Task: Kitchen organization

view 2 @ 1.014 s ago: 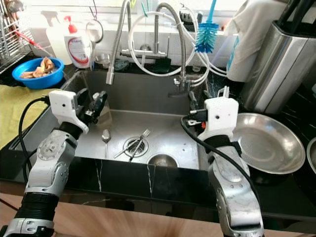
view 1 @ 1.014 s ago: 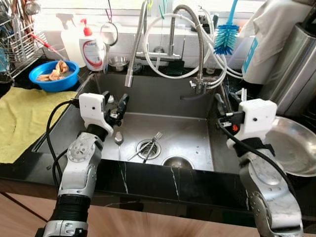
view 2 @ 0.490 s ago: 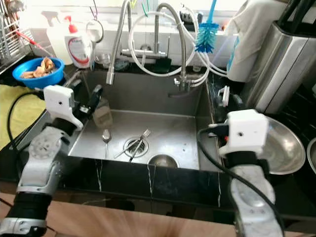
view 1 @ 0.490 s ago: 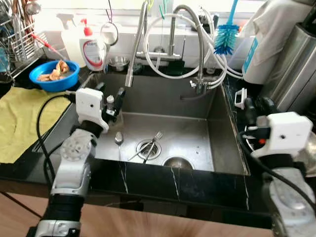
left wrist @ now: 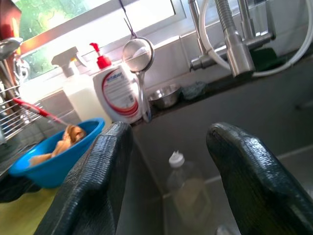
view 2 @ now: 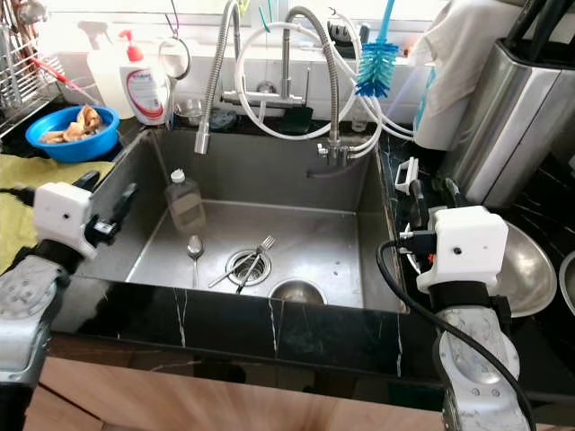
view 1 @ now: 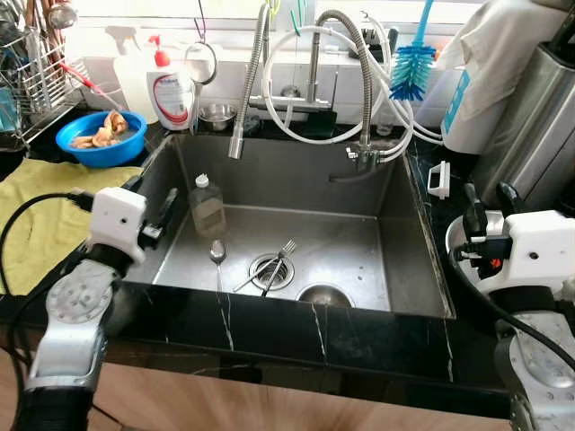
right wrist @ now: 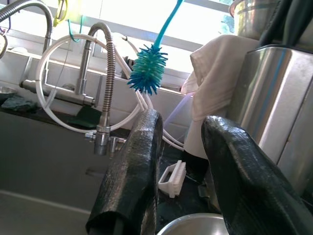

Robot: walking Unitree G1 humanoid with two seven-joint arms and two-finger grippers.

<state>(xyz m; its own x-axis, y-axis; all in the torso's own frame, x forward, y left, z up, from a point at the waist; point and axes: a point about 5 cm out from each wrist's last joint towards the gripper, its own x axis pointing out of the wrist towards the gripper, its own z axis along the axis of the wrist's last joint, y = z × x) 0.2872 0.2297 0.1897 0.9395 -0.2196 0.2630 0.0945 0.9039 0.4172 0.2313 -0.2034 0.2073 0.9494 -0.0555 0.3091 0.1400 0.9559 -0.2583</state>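
Clear plastic bottle [view 1: 207,206] upright in steel sink [view 1: 409,260]; L pincer [view 1: 160,215] & R pincer [view 1: 488,208] both agape, empty.

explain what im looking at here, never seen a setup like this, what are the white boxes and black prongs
This is a humanoid robot standing at a kitchen sink. Two pictures come from cameras in its head, looking down. The white boxes are its wrists; the black prongs are each claw's two fingers. The left claw is at the sink's left edge, the right claw over the counter on the right, by a steel bowl. Both are open and hold nothing. The other two pictures look along each claw's fingers. In the sink stand a clear bottle, a spoon and a fork. Behind are a soap dispenser and a blue bowl.
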